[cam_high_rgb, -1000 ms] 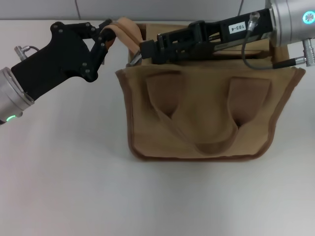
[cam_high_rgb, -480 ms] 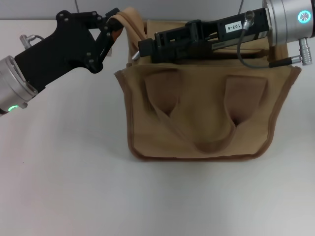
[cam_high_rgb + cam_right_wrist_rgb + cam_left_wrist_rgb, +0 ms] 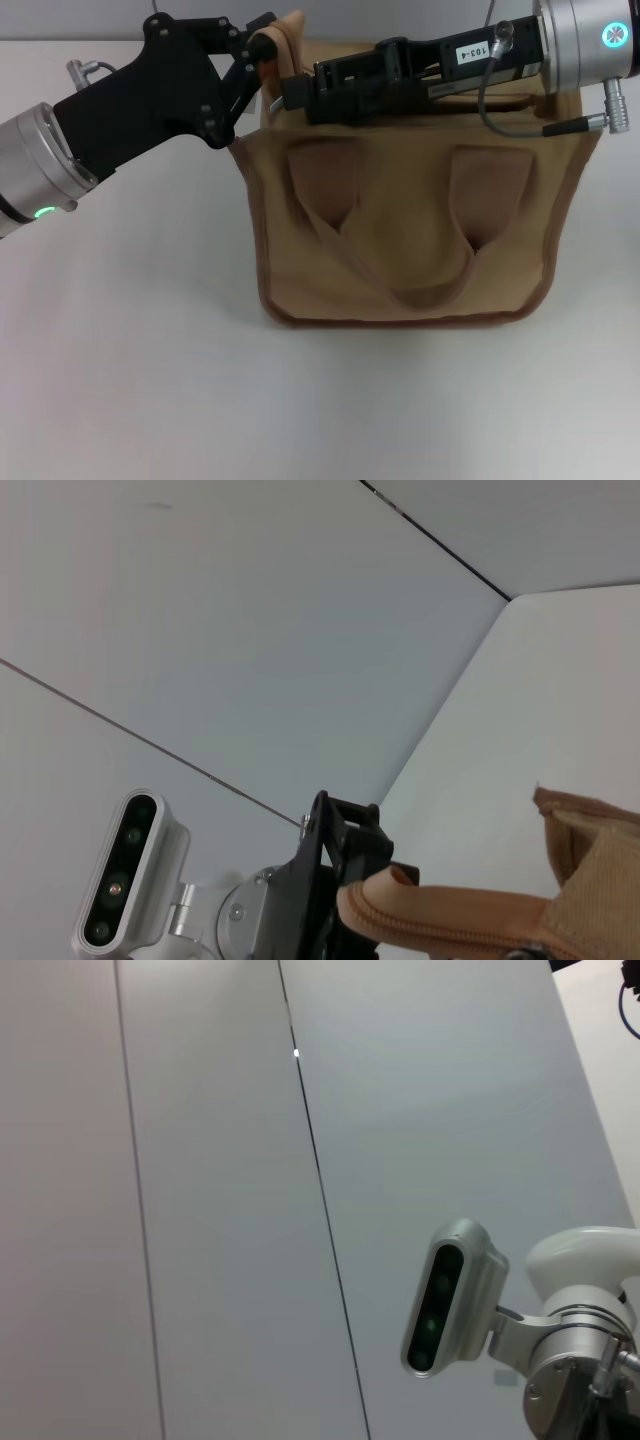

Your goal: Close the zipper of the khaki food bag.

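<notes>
- White tabletop (image 3: 150,380), pale panelled wall behind; the right arm's wrist camera shows against that wall in the left wrist view.
- Khaki food bag (image 3: 410,240): stands at the middle of the table, broad face toward the robot, one looped handle hanging down that face. Long axis runs left to right, opening upward.
- Zipper (image 3: 450,925): lies along the bag's top edge, parallel to the long axis. Its khaki tape end sticks out past the bag's left corner. Slider not visible; probably hidden under the right arm.
- Left gripper (image 3: 262,48): at the bag's upper left corner, fingers pinched together on the protruding tape end. Judged purpose: hold the tape taut so the slider can run.
- Right gripper (image 3: 295,95): reaches across the top from the right, tip near the left end of the zipper line. Whether its fingers are apart or together, cannot tell.
</notes>
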Available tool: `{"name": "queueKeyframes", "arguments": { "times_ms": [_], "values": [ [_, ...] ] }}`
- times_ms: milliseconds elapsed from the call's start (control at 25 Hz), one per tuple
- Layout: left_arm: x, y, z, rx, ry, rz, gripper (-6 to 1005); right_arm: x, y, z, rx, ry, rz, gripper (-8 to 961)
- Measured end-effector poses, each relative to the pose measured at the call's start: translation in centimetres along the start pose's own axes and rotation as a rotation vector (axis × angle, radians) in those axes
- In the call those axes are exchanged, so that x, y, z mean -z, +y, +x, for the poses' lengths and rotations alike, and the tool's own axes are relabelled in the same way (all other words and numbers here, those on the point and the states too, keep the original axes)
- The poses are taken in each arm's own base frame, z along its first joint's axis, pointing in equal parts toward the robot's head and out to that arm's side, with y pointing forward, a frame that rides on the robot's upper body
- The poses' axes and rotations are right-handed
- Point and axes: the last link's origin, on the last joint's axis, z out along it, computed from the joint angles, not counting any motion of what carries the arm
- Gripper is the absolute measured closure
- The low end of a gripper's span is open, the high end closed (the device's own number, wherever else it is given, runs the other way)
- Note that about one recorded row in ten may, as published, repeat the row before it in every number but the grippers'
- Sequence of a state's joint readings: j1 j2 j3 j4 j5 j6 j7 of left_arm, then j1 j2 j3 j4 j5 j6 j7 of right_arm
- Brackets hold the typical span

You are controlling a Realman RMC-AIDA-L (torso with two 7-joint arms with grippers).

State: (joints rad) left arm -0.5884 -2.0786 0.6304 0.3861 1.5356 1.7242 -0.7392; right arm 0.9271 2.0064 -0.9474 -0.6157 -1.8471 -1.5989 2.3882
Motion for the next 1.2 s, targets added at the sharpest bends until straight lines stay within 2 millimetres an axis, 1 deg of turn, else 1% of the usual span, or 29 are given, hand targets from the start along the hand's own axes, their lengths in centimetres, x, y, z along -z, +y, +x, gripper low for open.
{"name": "queueKeyframes", "arguments": {
  "times_ms": [240, 520, 1200],
  "values": [
    [-0.50, 0.18, 0.20, 0.004, 0.018, -0.021, 983, -0.21, 0.22, -0.08, 0.012, -0.002, -0.006, 196],
    [-0.11, -0.10, 0.44, 0.005, 0.042, 0.018, 983, -0.05, 0.25, 0.01, 0.024, -0.009, -0.012, 195],
    [0.16, 0.09, 0.16, 0.028, 0.039, 0.031, 983, -0.13, 0.69, 0.31, 0.023, -0.033, -0.062, 197]
  ]
}}
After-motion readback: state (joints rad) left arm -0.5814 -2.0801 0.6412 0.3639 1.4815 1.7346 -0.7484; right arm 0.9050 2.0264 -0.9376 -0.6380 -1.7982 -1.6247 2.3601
